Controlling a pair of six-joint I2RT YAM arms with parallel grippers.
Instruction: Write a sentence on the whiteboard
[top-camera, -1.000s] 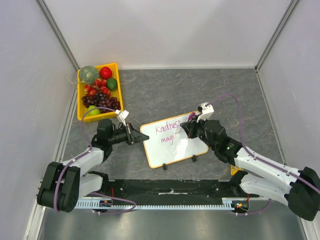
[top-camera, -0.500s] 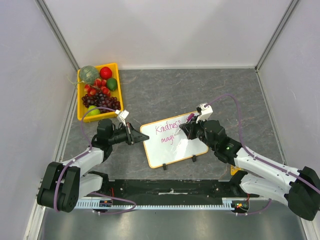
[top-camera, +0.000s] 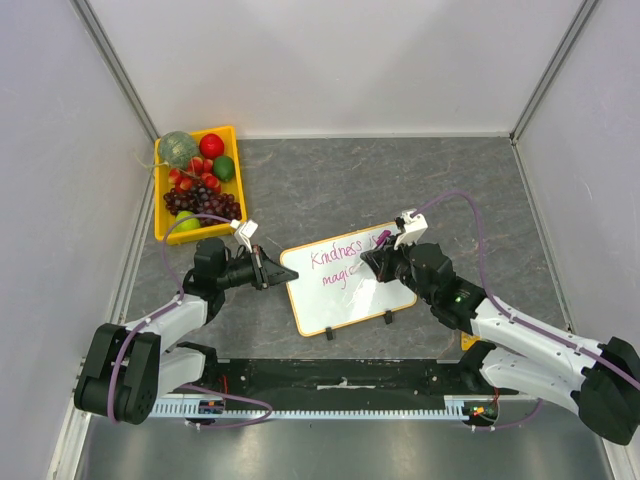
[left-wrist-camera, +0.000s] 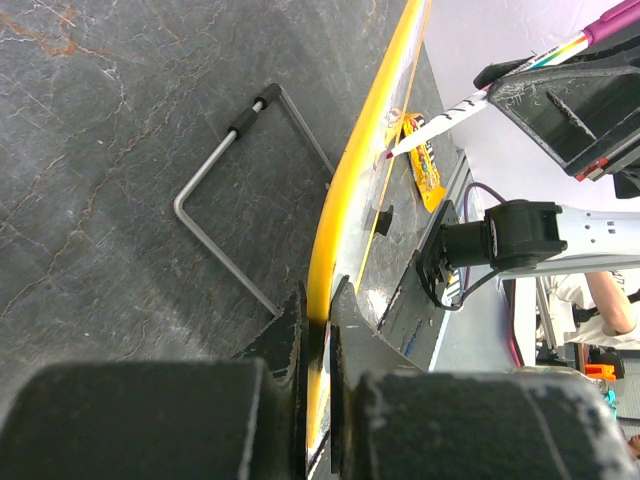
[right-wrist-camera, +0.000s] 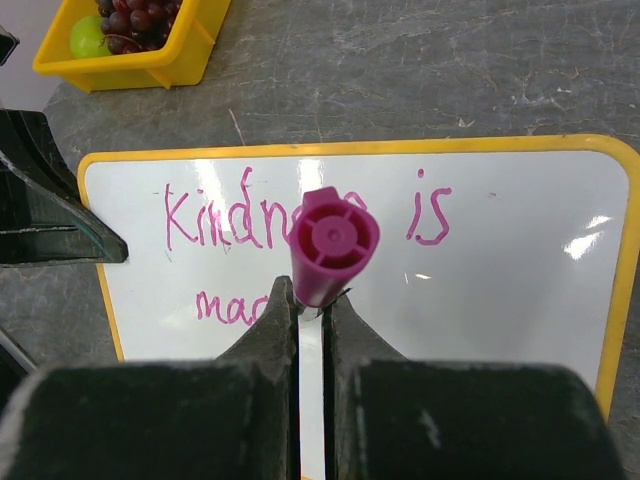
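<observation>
Magenta marker (right-wrist-camera: 333, 245) clamped in right claw (right-wrist-camera: 312, 300); left claw (left-wrist-camera: 318, 300) pinches whiteboard (right-wrist-camera: 520, 290).

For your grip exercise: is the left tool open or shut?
The left tool is shut on the whiteboard: fingers press both sides of its yellow frame.

The pink-magenta sentence (right-wrist-camera: 225, 222) crosses the white whiteboard (right-wrist-camera: 520, 300) with its orange-yellow frame, just ahead of the black right gripper (right-wrist-camera: 312, 296) pinching a magenta-capped marker (right-wrist-camera: 333, 240), over a dark grey marbled table (right-wrist-camera: 450, 70).
</observation>
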